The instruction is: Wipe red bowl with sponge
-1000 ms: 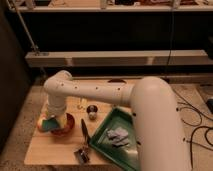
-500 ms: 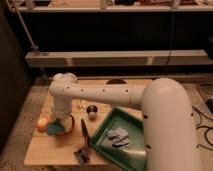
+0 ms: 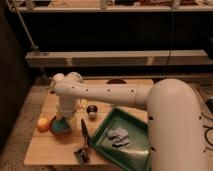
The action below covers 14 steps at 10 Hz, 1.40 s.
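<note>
The red bowl (image 3: 62, 129) stands at the left of the wooden table (image 3: 50, 150); only its rim shows. A teal-green patch (image 3: 63, 125), which looks like the sponge, is held in my gripper above the bowl. My gripper (image 3: 62, 118) points straight down over the bowl at the end of the white arm (image 3: 105, 94), which reaches in from the right. The wrist hides the gripper's tip and most of the bowl's inside.
An orange round thing (image 3: 43, 124) lies just left of the bowl. A small dark ball-like object (image 3: 91, 110) sits to its right. A black-handled tool (image 3: 83, 132) lies in front. A green tray (image 3: 131, 150) holds a crumpled grey cloth (image 3: 118, 136). A dark dish (image 3: 116, 81) is at the back.
The gripper has shifted a little sideways over the bowl. The bowl's red inside is now covered by the teal patch and the gripper.
</note>
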Tool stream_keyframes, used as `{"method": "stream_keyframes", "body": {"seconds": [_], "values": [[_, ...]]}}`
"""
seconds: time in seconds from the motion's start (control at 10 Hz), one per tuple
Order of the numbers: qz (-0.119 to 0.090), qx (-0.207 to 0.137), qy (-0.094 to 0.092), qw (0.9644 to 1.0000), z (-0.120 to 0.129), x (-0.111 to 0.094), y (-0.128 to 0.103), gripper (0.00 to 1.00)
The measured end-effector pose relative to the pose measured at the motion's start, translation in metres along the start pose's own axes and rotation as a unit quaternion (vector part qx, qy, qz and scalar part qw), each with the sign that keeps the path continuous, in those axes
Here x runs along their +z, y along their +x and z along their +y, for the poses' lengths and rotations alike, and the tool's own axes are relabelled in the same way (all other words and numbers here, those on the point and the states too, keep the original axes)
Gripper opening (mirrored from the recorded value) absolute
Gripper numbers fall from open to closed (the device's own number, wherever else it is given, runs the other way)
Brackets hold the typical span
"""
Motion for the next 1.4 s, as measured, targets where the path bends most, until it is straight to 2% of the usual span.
{"method": "stream_keyframes", "body": {"seconds": [0.2,0.5,1.0,1.1,1.4], "values": [[0.013,0.018,0.002,0.9997,-0.006,-0.001,0.024,0.0],[0.019,0.024,0.005,0.9995,-0.022,0.005,0.037,0.0],[0.01,-0.005,0.02,0.9997,-0.059,0.013,0.022,0.0],[0.006,-0.018,0.022,0.9996,-0.066,0.013,0.013,0.0],[-0.01,-0.049,0.02,0.9986,-0.067,0.018,-0.011,0.0]]}}
